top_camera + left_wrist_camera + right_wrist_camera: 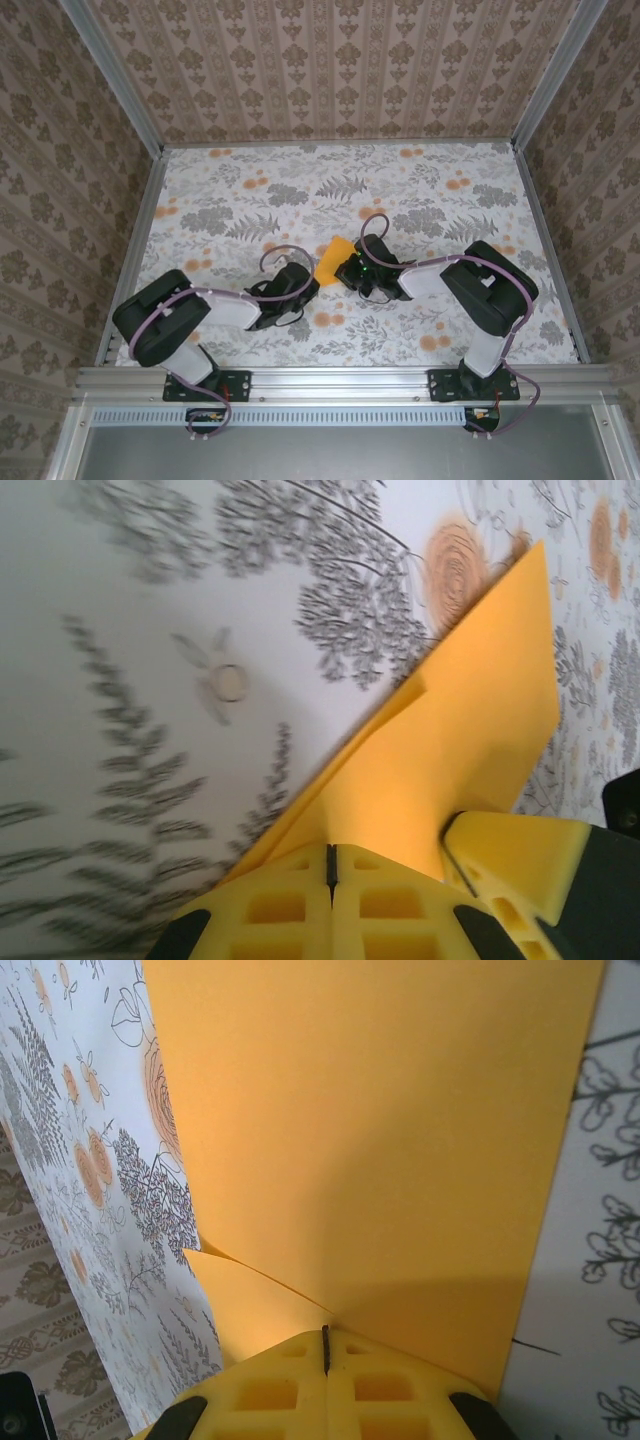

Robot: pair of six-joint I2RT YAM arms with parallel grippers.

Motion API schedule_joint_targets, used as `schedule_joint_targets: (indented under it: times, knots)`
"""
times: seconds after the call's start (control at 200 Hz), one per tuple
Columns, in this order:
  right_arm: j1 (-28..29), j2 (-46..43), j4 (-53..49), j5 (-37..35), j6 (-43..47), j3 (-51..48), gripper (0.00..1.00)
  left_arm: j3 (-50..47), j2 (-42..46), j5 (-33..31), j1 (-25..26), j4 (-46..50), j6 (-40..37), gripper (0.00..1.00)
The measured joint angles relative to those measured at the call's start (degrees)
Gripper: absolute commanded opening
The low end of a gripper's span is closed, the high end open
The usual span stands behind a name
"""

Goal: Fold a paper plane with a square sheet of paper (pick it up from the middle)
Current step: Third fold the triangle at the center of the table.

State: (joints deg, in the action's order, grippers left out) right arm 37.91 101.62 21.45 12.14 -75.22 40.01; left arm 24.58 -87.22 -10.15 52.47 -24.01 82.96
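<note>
**Pinching the sheet from both sides: tear and skew risk**

I see the sheet at mid-table, between the two arms and raised off the cloth on at least one side. The left gripper has its fingers pressed flat together on the sheet's near edge, no gap showing. The right gripper is closed the same way, with paper running out from between its pads. Both pinches sit near each other. In the left wrist view another yellow finger sits just beside my left one, against the paper.

A flap lifts away from the main face in the right wrist view. So I judge there are two layers and they are not flush.

What can go wrong, as I judge it:
- Tear. Two tight pinches on thin paper. If the arms pull apart or twist against each other, the span between them rips.
- Skewed crease. With the flap open, pressing down now sets a crooked fold and the plane comes out lopsided.
- Slip. Each pinch grabs only an edge strip. A fast swing can drag the paper out of one side.
- Crumple. Pushing the arms closer buckles the sheet.
- Finger clash. The fingertips are very near already, so a small overshoot knocks them together.

I cannot tell how much of the folding is done.
</note>
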Motion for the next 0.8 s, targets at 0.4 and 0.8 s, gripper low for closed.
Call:
schedule_joint_targets:
  times: [0.4, 0.8]
  knots:
    - [-0.28, 0.17, -0.81, 0.31, 0.66, 0.28, 0.00, -2.47, 11.67, -3.32, -3.76, 17.64, -0.11, 0.00]
    - [-0.61, 0.28, -4.52, 1.14, 4.33, 2.43, 0.00, 5.03, 12.61, 5.05, -6.47, 20.87, -12.20, 0.00]
